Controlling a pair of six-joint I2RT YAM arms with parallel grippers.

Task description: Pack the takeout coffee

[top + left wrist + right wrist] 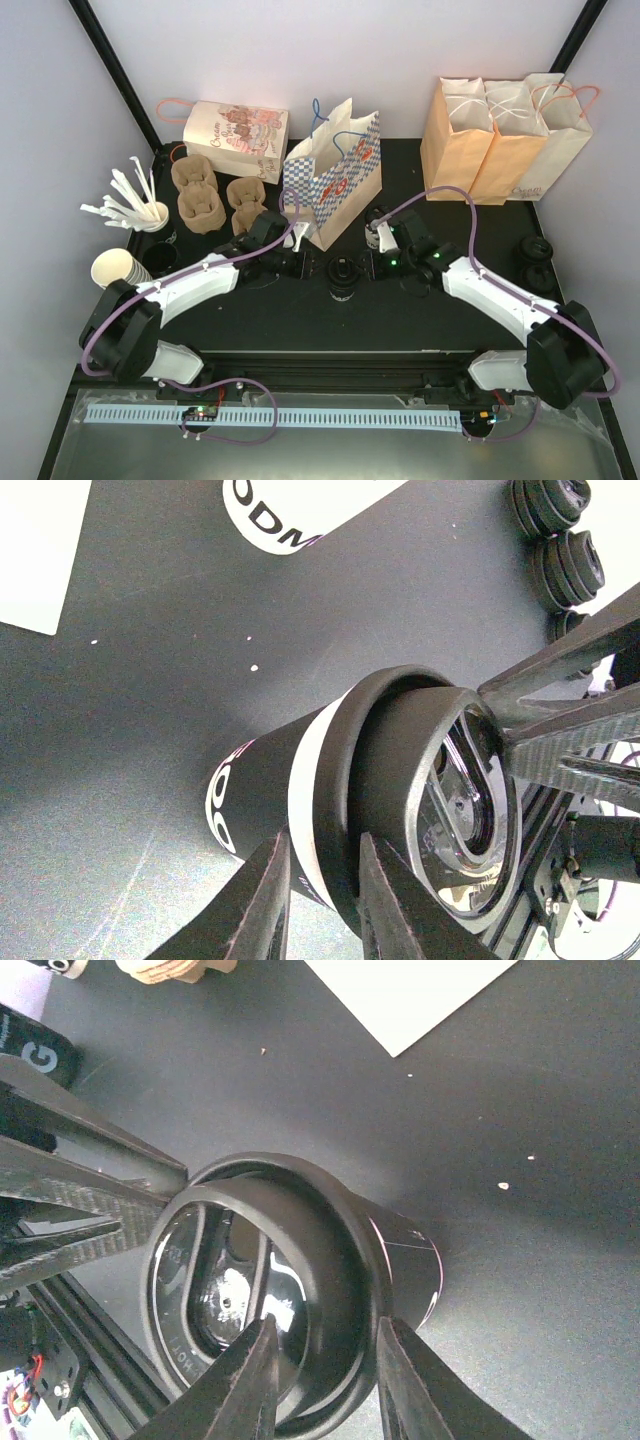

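A small coffee cup (343,277) stands on the black table (420,310) in the middle of the top picture, between the two arms. It has a round black lid (420,790) and white letters on its side.

Both claws are beside it. The left claw (318,895) is next to the lid, at the bottom of its own picture, its fingers slightly apart. The right claw (325,1380) is the same on the other side, near the lid's edge (330,1290). So neither claw is grasping the lid or the cup's body.

The cup is paper, so I think it is light and soft. It would squash if squeezed hard. The lid is hard plastic and shiny, so it may be slippery. It could also pop off if pulled up by the rim alone. A safer hold may be lower, round the cup's side just under the lid, with a gentle squeeze.

A checkered bag (335,180) stands open just behind the cup, toward the top middle.
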